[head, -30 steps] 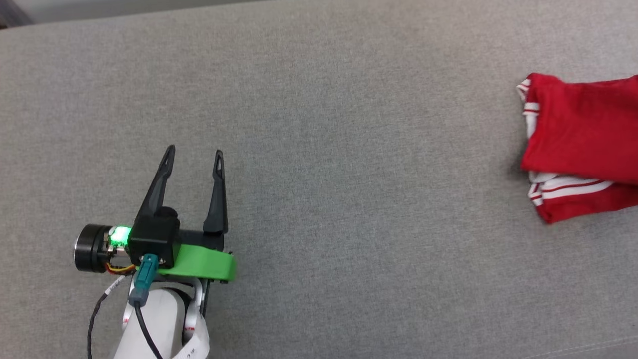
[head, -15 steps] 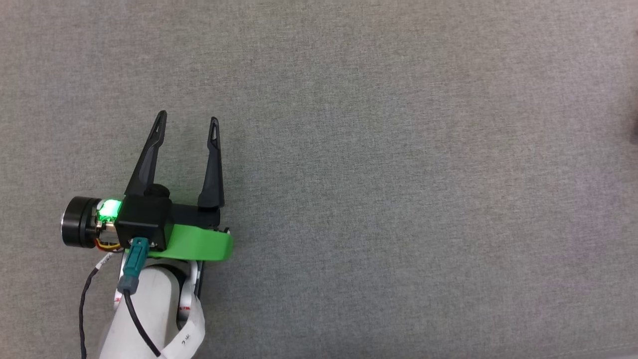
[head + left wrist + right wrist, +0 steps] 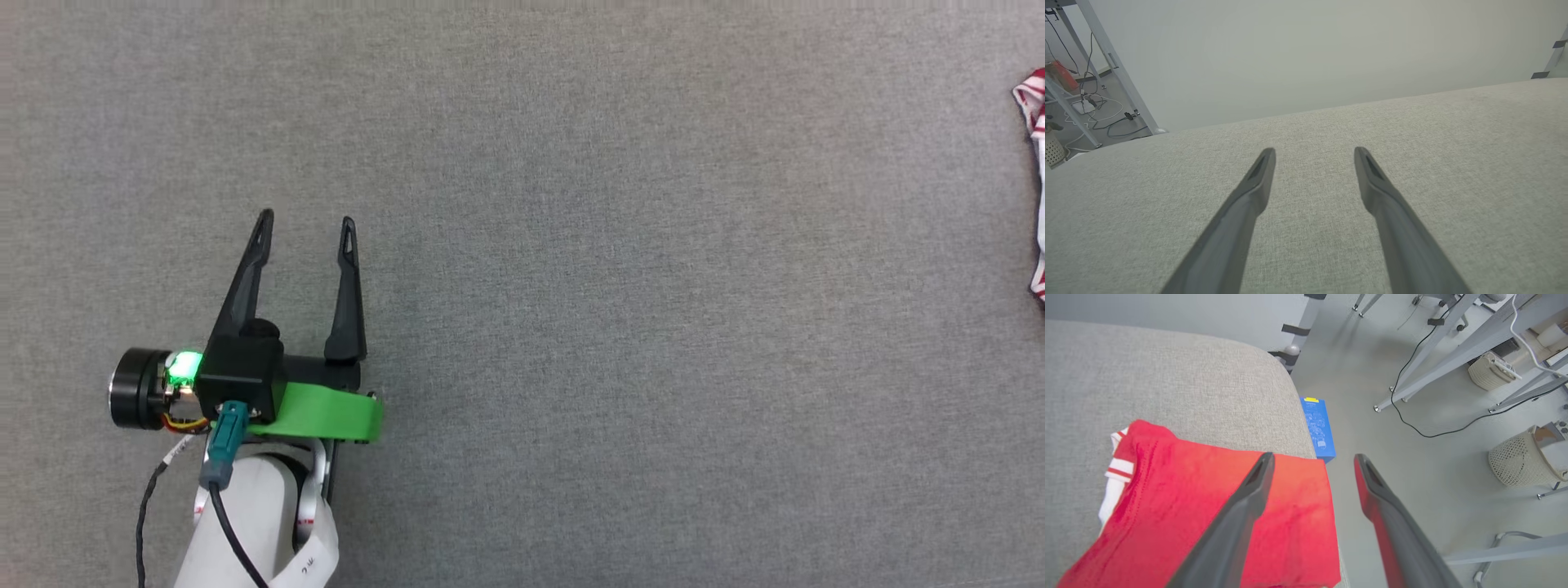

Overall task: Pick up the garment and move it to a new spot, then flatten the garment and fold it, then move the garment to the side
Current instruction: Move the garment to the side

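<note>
soft, even light, faint shadows on the sofa (image 3: 653, 286); the garment (image 3: 1180, 498) tints the right gripper (image 3: 1314, 456) red; wrist views bend at edges.

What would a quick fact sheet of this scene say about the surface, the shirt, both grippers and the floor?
surface: grey fabric cushion
garment: red T-shirt, white striped trim, folded at the cushion's edge
left gripper: open, empty, over bare cushion, far from the garment
right gripper: open, empty, over the garment's edge
floor: blue box, woven basket
</note>
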Controlling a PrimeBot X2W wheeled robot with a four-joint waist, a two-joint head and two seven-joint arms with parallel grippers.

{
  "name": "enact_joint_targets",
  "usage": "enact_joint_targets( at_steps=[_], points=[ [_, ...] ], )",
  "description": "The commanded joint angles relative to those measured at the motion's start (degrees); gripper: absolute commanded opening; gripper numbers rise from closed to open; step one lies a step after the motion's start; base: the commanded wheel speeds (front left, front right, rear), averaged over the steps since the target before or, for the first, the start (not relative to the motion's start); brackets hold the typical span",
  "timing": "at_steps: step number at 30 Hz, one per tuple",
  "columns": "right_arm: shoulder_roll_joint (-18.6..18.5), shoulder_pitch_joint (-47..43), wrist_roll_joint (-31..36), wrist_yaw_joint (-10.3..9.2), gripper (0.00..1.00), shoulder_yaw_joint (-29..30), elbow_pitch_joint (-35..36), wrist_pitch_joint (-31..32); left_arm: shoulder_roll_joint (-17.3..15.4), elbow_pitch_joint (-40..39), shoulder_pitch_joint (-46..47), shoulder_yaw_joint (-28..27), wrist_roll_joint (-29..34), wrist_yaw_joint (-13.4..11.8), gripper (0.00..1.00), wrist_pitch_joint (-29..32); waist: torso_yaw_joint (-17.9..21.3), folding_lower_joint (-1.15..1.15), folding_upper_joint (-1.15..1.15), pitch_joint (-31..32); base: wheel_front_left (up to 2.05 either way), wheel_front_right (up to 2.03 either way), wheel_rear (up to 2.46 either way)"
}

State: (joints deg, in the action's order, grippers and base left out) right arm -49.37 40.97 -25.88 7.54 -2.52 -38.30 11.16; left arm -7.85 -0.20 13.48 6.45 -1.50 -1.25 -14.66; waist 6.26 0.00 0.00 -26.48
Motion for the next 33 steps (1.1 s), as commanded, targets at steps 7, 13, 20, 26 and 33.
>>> enact_joint_targets(
  at_steps=[7,13,20,26,33],
  points=[
    [3.15,-2.45,3.15,-0.05,1.00,2.22,5.48,-15.15,0.84,1.61,-4.96,-0.59,-0.92,-0.67,1.00,-0.34,-2.12,0.00,0.00,8.94,0.00,0.00,0.00],
    [9.95,-5.24,6.91,-0.05,1.00,5.34,12.03,-23.82,1.28,2.66,-7.58,-1.04,-1.32,-0.73,1.00,-0.34,-3.74,0.00,0.00,13.43,0.00,0.00,0.00],
    [22.17,-13.39,13.08,-0.05,1.00,8.90,25.17,-26.06,1.49,3.60,-9.74,-1.48,-1.58,-0.50,1.00,-0.34,-5.62,0.00,0.00,17.63,0.00,0.00,0.00],
    [32.87,-22.23,15.92,-0.05,1.00,8.00,35.26,-26.13,1.92,4.44,-10.62,-1.92,-2.18,-0.20,1.00,-0.34,-7.20,0.00,0.00,20.36,0.00,0.00,0.00],
    [40.69,-31.54,16.27,-0.05,1.00,5.04,37.04,-26.14,2.26,5.42,-11.50,-2.10,-2.29,0.24,1.00,-0.34,-8.76,0.00,0.00,22.92,0.00,0.00,0.00]
  ],
)
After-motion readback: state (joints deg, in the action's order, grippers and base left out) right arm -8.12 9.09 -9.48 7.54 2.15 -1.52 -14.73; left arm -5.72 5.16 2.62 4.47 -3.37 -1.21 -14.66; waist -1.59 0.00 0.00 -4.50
